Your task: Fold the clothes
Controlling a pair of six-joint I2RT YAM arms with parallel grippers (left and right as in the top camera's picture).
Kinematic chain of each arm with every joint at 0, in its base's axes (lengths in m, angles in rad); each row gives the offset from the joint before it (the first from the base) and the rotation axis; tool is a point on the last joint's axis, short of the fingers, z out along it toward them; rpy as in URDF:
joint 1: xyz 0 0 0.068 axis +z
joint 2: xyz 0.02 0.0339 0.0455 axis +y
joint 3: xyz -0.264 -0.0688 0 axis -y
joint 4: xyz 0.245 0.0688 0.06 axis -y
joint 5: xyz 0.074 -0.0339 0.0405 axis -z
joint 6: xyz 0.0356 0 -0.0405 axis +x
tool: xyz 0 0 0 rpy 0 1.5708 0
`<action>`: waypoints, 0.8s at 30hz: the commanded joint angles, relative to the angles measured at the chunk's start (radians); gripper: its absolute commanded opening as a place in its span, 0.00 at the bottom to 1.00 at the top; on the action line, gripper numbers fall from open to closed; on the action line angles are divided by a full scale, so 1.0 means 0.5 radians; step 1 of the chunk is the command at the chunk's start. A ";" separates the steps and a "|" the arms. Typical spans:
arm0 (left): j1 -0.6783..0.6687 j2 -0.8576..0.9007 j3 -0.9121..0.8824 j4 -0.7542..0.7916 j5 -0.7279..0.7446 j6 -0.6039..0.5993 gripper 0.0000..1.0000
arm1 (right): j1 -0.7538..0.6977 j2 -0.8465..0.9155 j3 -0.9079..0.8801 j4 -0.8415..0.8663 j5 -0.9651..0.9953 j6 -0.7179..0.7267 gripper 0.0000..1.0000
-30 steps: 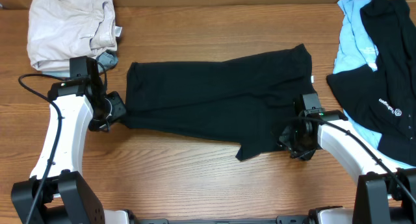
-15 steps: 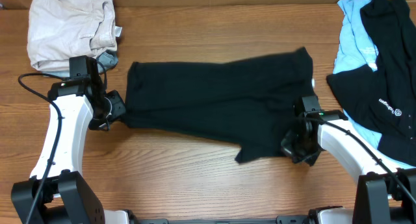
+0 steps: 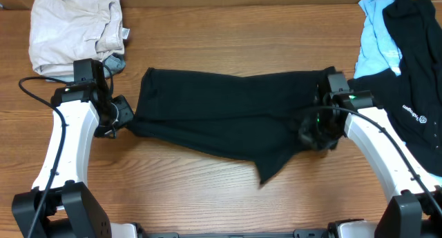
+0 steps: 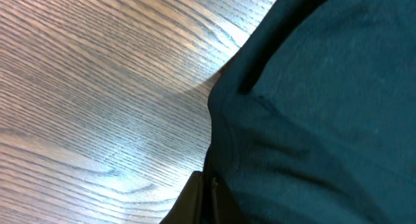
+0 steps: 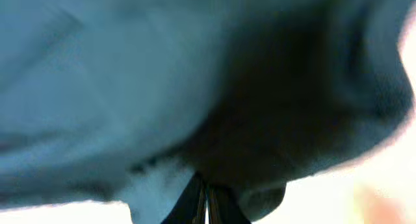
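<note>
Large plain black fabric shirt (image 3: 221, 114) spread mid wood-grain table (image 3: 207, 31). Left claw (image 3: 126, 118) pinches its left edge, right claw (image 3: 314, 133) clamped on its right end. White logo on neighbouring black garment (image 3: 414, 93) unreadable.

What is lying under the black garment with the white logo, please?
A light blue garment sticks out from beneath the black logo garment; how far it runs underneath is covered.
</note>
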 commanded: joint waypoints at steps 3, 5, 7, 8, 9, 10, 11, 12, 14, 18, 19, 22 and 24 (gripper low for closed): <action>0.003 -0.020 0.032 0.034 -0.037 0.047 0.04 | 0.008 0.160 0.043 0.458 -0.001 -0.047 0.04; 0.003 -0.020 0.032 0.055 -0.036 0.046 0.04 | 0.008 0.244 0.043 0.679 -0.001 -0.047 0.04; 0.003 -0.019 0.032 0.070 -0.036 0.046 0.04 | 0.008 0.311 0.044 0.804 -0.003 -0.046 0.06; 0.003 -0.018 0.032 0.079 -0.036 0.046 0.04 | 0.008 0.330 0.047 0.821 -0.009 -0.046 0.24; 0.003 -0.018 0.032 0.089 -0.035 0.046 0.04 | 0.006 0.342 0.050 0.821 -0.025 -0.046 0.44; 0.003 -0.018 0.032 0.095 -0.036 0.046 0.04 | 0.005 0.342 0.058 0.797 -0.043 -0.046 0.53; 0.003 -0.018 0.032 0.101 -0.036 0.046 0.04 | 0.005 0.337 0.080 0.747 -0.055 -0.046 0.57; 0.003 -0.019 0.032 0.107 -0.036 0.046 0.04 | 0.006 0.330 0.112 0.681 -0.060 -0.047 0.59; 0.003 -0.018 0.032 0.115 -0.037 0.046 0.04 | 0.006 0.297 0.197 0.510 -0.060 -0.062 0.60; 0.003 -0.018 0.032 0.121 -0.037 0.046 0.04 | 0.008 0.185 0.330 0.185 -0.061 -0.093 0.62; 0.004 -0.018 0.032 0.121 -0.037 0.047 0.04 | 0.008 0.157 0.332 0.127 -0.060 -0.102 0.62; 0.004 -0.018 0.032 0.121 -0.038 0.047 0.04 | 0.011 0.149 0.317 -0.006 -0.045 -0.127 0.62; 0.003 -0.018 0.032 0.120 -0.037 0.046 0.04 | 0.026 0.150 0.245 -0.009 -0.044 -0.150 0.61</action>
